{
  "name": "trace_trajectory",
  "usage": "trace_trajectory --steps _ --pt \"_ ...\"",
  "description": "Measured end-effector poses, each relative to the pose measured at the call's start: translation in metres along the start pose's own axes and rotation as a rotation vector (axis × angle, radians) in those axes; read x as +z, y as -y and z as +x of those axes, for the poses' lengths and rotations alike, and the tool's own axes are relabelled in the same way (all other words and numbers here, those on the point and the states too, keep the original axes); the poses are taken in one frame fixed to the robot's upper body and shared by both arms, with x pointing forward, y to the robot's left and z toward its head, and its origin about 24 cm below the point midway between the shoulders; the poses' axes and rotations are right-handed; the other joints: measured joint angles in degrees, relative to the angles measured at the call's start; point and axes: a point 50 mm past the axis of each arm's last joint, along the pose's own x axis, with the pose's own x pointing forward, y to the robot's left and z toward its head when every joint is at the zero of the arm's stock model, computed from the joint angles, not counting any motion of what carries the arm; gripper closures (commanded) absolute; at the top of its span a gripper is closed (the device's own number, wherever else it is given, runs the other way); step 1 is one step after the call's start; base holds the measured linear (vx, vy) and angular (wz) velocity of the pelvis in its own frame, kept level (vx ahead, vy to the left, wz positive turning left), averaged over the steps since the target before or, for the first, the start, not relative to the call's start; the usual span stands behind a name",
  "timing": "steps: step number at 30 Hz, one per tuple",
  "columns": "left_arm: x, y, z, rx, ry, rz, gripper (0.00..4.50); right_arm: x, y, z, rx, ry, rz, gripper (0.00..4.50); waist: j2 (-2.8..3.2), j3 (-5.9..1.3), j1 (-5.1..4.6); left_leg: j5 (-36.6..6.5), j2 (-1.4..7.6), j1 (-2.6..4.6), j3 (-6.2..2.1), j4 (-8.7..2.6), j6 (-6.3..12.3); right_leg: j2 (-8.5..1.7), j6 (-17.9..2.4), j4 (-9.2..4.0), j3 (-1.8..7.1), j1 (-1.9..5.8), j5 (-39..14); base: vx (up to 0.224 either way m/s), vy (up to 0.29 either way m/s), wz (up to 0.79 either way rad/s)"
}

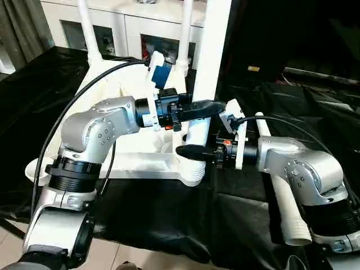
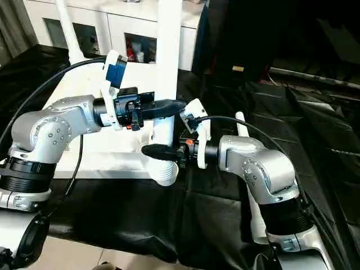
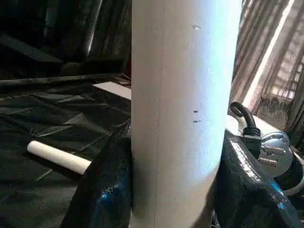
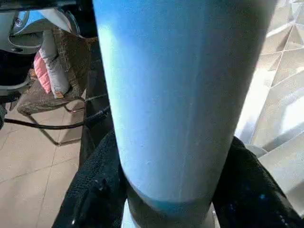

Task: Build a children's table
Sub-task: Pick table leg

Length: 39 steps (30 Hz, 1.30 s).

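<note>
Black-draped table (image 1: 169, 214): upturned white tabletop (image 1: 135, 154), loose leg (image 1: 284, 197).

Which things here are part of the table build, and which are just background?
Part of the job:
upright leg, held by left gripper and right gripper
tabletop
two fitted legs
spare leg

Just there:
black cloth
cabinet
chair
</note>
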Motion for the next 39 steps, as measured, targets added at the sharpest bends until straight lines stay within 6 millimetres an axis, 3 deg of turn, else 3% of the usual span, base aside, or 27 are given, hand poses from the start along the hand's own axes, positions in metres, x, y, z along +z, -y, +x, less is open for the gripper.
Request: trace_trajectory --steps 5,6,10,12,17,22,25,29,33,37,39 --pt "0.000 0.000 0.000 -0.001 -0.001 0.000 2.64 0.000 0.000 0.000 -0.002 0.001 0.000 2.60 0.00 0.00 0.01 0.00 0.00 0.00 0.00 0.00 0.00 0.00 0.00 0.00 0.00 0.00 0.00 0.000 0.000 0.00" --pt "0.000 0.000 0.000 -0.002 0.000 0.000 2.08 -0.001 0.000 0.000 -0.002 0.002 0.000 2.60 0.00 0.00 0.01 0.00 0.00 0.00 -0.01 0.00 0.00 0.00 0.00 0.00 0.00 0.00 0.00 0.000 0.000 0.00" --pt "0.000 -0.002 0.001 0.017 0.018 -0.012 1.88 0.000 0.001 0.003 -0.026 0.018 0.001 2.60 0.11 0.01 0.00 0.00 0.00 0.00 -0.01 0.01 -0.01 0.00 -0.02 0.01 0.00 0.00 0.01 0.000 0.000 0.00" --pt "0.002 -0.002 0.002 0.027 0.045 0.000 1.51 -0.002 0.002 0.003 -0.051 0.030 0.009 2.61 0.13 0.02 0.01 0.00 0.00 0.01 -0.01 0.01 -0.01 0.00 -0.02 0.00 -0.01 0.01 0.01 0.000 0.000 0.00" --pt "0.015 -0.010 0.000 0.103 0.286 0.011 1.42 -0.001 0.010 0.005 -0.144 0.102 0.045 2.61 0.15 0.03 -0.01 0.01 -0.01 0.01 0.00 0.03 -0.01 0.00 -0.03 0.01 -0.01 0.02 0.02 0.000 0.000 0.00" --pt "0.028 -0.018 -0.014 0.185 0.537 -0.019 1.42 0.002 0.020 0.006 -0.270 0.194 0.064 2.61 0.16 0.04 -0.11 0.01 -0.01 0.02 -0.01 0.03 -0.01 0.00 -0.03 0.01 -0.02 0.02 0.02 0.000 0.000 0.00" --pt "0.026 -0.020 -0.026 0.238 0.427 0.096 1.42 0.000 0.032 0.003 -0.408 0.211 0.026 2.61 0.17 0.03 -0.18 0.00 0.01 0.04 -0.03 0.01 -0.01 0.01 -0.01 0.00 -0.03 0.01 0.01 0.000 0.000 0.00" --pt "-0.019 -0.029 -0.047 0.308 -0.080 0.303 1.42 -0.006 0.047 -0.006 -0.557 0.186 -0.048 2.61 0.26 0.03 -0.17 0.00 0.00 0.02 -0.06 -0.08 -0.01 0.00 0.19 -0.06 0.00 -0.02 -0.11 0.000 0.000 0.00" --pt "-0.058 -0.029 -0.055 0.211 -0.392 0.413 1.42 -0.008 0.048 -0.003 -0.584 0.181 -0.061 2.61 0.17 0.07 -0.12 -0.01 0.00 -0.07 -0.04 -0.08 0.00 0.00 0.09 -0.06 -0.01 -0.08 -0.06 0.000 0.000 0.00" --pt "-0.086 -0.026 -0.060 0.119 -0.507 0.375 1.42 -0.013 0.052 -0.005 -0.617 0.165 -0.043 2.61 0.17 0.08 -0.07 0.00 0.00 -0.13 0.01 -0.08 -0.02 0.00 0.05 -0.02 -0.01 -0.16 -0.03 0.000 0.000 0.00" --pt "-0.092 -0.026 -0.060 0.087 -0.539 0.363 1.78 -0.013 0.052 -0.004 -0.608 0.168 -0.043 2.61 0.18 0.07 -0.14 0.02 0.00 -0.10 0.04 -0.08 -0.05 0.00 0.04 0.04 -0.01 -0.17 -0.02 0.000 0.000 0.00"
